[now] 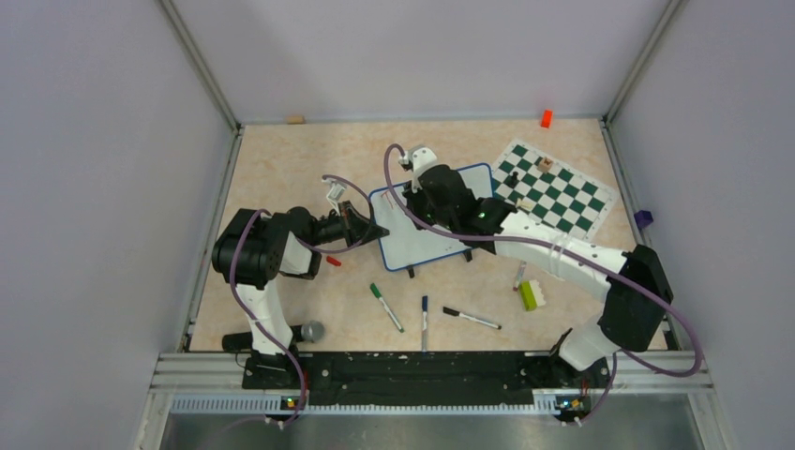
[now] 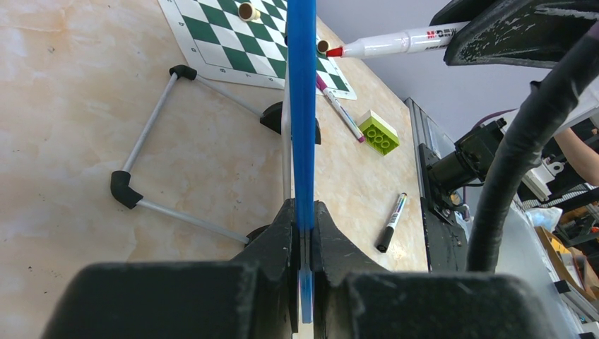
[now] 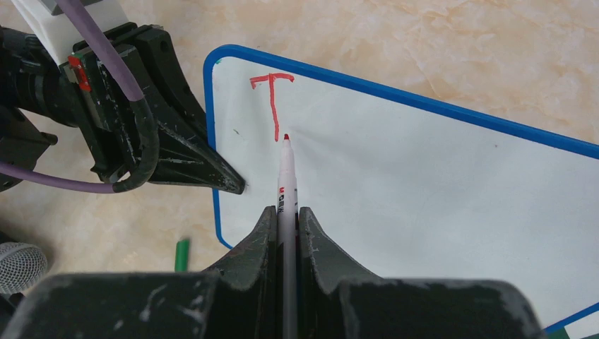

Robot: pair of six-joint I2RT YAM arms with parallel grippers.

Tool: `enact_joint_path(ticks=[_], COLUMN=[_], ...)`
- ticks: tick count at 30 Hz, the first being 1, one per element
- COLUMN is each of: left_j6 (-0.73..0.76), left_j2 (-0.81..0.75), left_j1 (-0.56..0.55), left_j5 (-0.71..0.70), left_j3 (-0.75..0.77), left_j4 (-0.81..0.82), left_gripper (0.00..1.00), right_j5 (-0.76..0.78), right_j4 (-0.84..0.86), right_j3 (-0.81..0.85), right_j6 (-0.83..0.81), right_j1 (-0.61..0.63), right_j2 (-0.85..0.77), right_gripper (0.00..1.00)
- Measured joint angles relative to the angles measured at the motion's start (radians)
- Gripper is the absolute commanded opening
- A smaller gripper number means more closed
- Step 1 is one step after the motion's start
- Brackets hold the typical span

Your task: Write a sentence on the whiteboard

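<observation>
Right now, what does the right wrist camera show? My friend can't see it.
The right gripper holds a red marker, its tip beside the foot of a red letter T on the whiteboard. The left gripper clamps the board's edge.

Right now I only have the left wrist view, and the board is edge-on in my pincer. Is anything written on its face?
Observer: Yes, one red letter T sits near the whiteboard corner beside your left pincer.
Operator: Where's the pen tip?
Observer: The red marker, clamped in the right pincer, has its tip at the foot of the T's stem; whether it touches is unclear.
Operator: Any more letters?
Observer: No, the rest of the visible face is blank.
</observation>
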Motion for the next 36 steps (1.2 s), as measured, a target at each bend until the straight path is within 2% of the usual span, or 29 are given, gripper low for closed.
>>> enact_joint_path(ticks=[36], left_j6=[0.003], left_j2=[0.0], left_j1=[0.0], left_j5=[0.002], left_j3=[0.0], left_j4=[0.001], left_gripper=[0.0], right_j5=[0.069], right_j4=[0.001], right_j3=[0.043], right_j6=[-0.001], right_j1=[0.0], right_j2=[0.034], right_gripper=[0.0])
